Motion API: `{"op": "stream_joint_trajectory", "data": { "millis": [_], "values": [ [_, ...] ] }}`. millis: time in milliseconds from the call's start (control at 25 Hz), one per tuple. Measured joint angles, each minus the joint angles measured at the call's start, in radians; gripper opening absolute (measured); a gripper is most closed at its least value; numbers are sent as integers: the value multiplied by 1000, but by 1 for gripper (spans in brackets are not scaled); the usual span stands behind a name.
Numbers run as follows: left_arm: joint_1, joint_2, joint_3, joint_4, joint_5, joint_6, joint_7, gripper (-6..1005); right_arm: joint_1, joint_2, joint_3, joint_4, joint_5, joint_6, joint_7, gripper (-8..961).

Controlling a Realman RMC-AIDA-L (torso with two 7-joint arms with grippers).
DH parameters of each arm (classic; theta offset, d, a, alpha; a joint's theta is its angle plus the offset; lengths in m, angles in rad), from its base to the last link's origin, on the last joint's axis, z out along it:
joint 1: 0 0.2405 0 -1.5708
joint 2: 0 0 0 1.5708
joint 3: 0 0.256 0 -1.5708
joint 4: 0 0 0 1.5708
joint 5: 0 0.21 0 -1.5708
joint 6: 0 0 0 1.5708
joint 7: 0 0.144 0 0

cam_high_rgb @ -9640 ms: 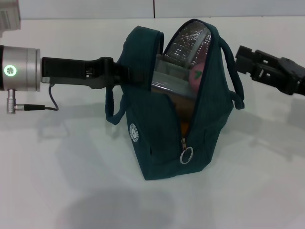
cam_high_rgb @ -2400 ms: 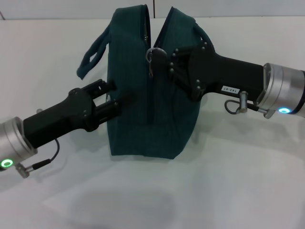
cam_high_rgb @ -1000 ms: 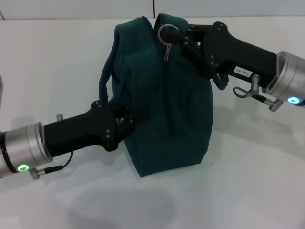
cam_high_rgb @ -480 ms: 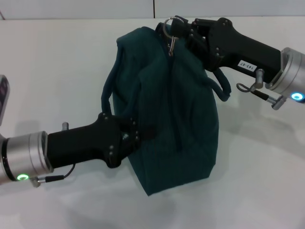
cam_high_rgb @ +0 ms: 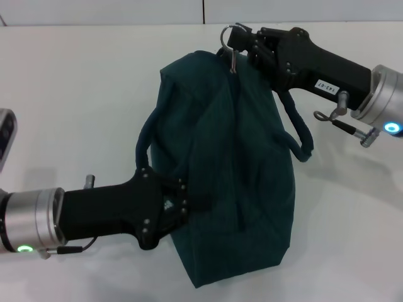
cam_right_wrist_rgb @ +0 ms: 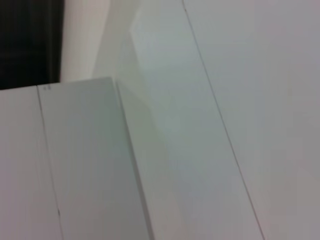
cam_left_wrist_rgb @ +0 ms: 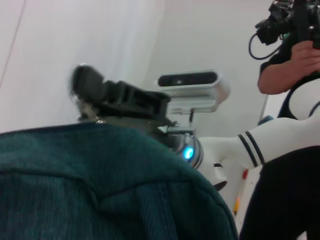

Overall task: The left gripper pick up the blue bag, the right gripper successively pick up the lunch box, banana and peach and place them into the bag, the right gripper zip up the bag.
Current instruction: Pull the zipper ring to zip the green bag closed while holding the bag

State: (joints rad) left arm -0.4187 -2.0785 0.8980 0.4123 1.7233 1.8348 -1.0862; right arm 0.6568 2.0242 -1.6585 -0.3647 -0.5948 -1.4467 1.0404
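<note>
The right gripper (cam_high_rgb: 242,44), a black two-finger claw on a black arm with a silver wrist, is clenched on the metal ring pull (cam_high_rgb: 230,36) of the zipper, at the far top end of the large dark teal-blue fabric bag (cam_high_rgb: 227,170). The zipper line (cam_high_rgb: 238,145) runs closed along the whole visible length of the bag, so in my judgement the zipping is at its end or very near to it. The left gripper (cam_high_rgb: 179,204), the matching black claw, is clamped on the fabric at the near left side of the bag, just below the padded loop handle (cam_high_rgb: 146,141) on that side. The bag lies tilted on the white table (cam_high_rgb: 75,88), stretched between the two claws; the second handle (cam_high_rgb: 296,129) hangs under the right arm. The lunch box, the banana and the peach are not visible in any view; probably they are inside the closed bag. The left wrist view shows the teal fabric close and the right claw (cam_left_wrist_rgb: 92,97) beyond it. The risk from here is pulling too far: if the slider is already at its stop, more pull by the right claw could drag the bag out of the left grasp or strain the ring. If either claw lets go abruptly, the loaded bag may tip over.
</note>
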Motion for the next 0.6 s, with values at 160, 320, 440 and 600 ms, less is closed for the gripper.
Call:
{"op": "stream_joint_trajectory", "data": {
  "millis": [160, 320, 440, 600],
  "values": [
    [0, 0, 18, 1, 1, 25, 24, 58, 0, -1, -3, 1, -5, 41, 11, 17],
    [2, 0, 30, 1, 1, 41, 35, 58, -1, 0, -5, 1, -8, 81, 10, 19],
    [9, 6, 31, 1, 2, 56, 46, 57, -3, 1, -4, 1, -8, 103, 1, 21],
    [22, 12, 18, 0, -8, 61, 48, 56, -14, 0, 3, -2, 0, 116, -12, 23]
  ]
}}
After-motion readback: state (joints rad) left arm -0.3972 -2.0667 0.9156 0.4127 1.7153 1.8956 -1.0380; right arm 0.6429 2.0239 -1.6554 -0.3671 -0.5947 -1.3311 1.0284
